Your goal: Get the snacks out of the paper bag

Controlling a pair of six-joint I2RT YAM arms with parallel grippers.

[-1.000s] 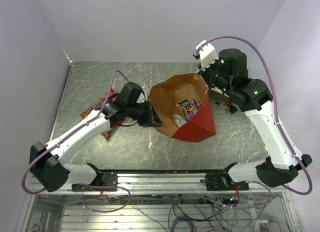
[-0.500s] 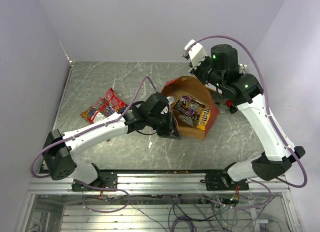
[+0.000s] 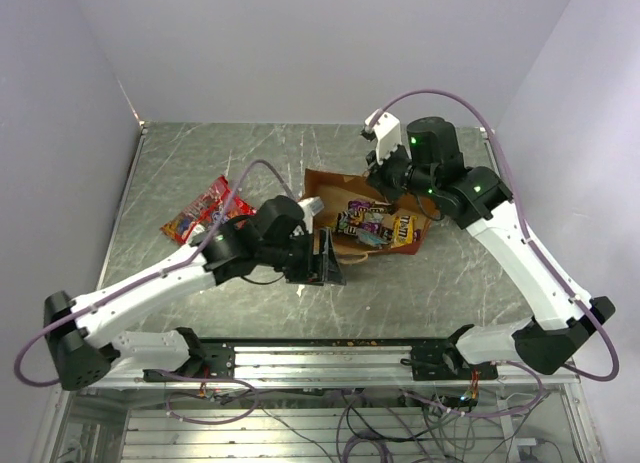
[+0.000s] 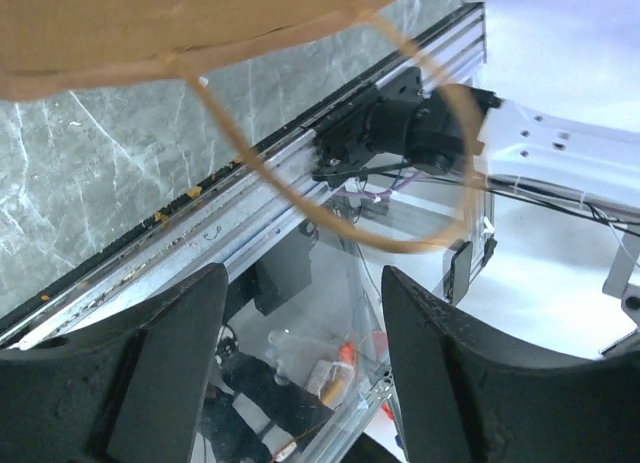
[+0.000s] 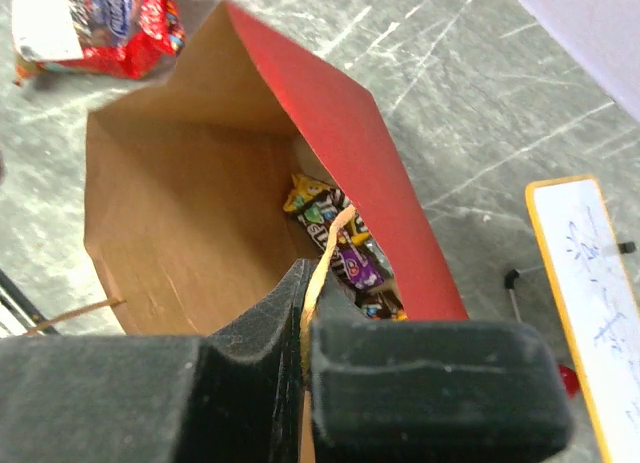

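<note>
Far left on the surface (image 3: 180, 163), a red snack packet (image 3: 205, 211) lies out in the open, well apart from the bag. Next, the left tool (image 3: 325, 259) sits just beside the near edge of the paper bag (image 3: 335, 188). Its fingers are spread wide with nothing between them, and a loop handle (image 4: 330, 233) dangles beyond. The bag lies tipped over mid-surface, with dark and yellow packets (image 3: 372, 223) showing inside. Over on the right, the right tool (image 5: 305, 318) is clamped tight on a thin handle strip (image 5: 330, 238) at the bag's rim.
</note>
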